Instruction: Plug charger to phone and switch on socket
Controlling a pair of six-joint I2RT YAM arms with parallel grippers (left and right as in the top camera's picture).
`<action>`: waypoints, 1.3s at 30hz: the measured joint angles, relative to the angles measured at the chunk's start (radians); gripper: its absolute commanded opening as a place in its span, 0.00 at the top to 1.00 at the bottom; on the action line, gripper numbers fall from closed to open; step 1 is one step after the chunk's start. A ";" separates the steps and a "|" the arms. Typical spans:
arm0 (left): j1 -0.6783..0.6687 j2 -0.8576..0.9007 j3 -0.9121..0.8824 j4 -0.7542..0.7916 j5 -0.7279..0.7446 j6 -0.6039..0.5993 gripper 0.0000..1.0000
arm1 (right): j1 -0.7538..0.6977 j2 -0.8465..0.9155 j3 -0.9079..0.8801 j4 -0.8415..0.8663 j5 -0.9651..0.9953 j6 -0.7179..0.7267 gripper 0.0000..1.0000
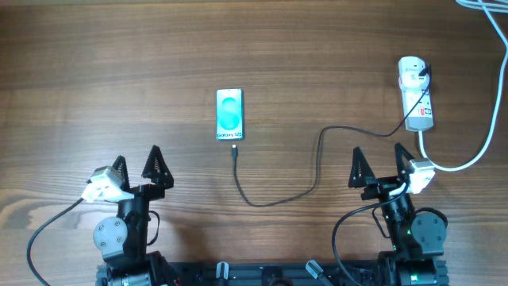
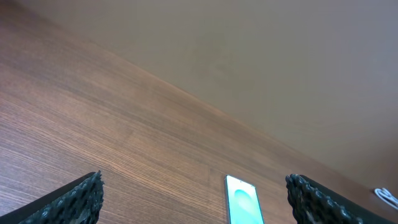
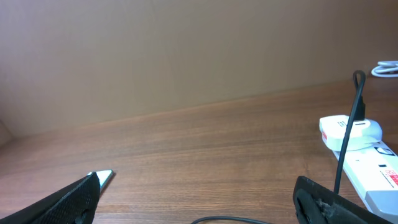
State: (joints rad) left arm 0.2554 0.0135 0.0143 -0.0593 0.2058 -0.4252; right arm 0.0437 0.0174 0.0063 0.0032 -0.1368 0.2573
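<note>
The phone (image 1: 229, 114) lies flat mid-table, turquoise screen up, white band at its near end; it also shows in the left wrist view (image 2: 244, 200) and as a corner in the right wrist view (image 3: 103, 177). The charger (image 1: 279, 193), a thin black cable, curves from its plug tip (image 1: 235, 149) just below the phone across to the socket (image 1: 416, 94), a white power strip at the far right (image 3: 373, 174). My left gripper (image 1: 136, 164) (image 2: 194, 202) stands open near the front left. My right gripper (image 1: 380, 166) (image 3: 205, 202) is open at the front right, holding nothing.
A thick white lead (image 1: 484, 135) runs from the socket along the table's right edge and off the far corner. The wooden table (image 1: 119, 71) stretches bare to the left. A plain wall (image 2: 280, 56) rises behind the far edge.
</note>
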 measured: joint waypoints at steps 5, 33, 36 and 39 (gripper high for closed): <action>0.000 0.000 0.000 0.000 0.000 0.000 0.00 | -0.050 0.000 0.000 0.000 0.004 0.000 0.00; 0.000 0.000 0.000 0.000 0.000 0.000 0.00 | -0.054 0.000 0.000 0.000 0.004 0.000 0.00; 0.000 0.000 0.000 0.000 0.000 0.000 0.00 | -0.054 0.000 0.000 0.000 0.004 0.000 0.00; 0.000 0.000 0.000 0.000 0.000 0.000 0.00 | -0.054 0.000 0.000 0.000 0.004 0.000 0.00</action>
State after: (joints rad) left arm 0.2554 0.0135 0.0143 -0.0593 0.2058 -0.4252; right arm -0.0105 0.0174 0.0063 0.0032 -0.1326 0.2573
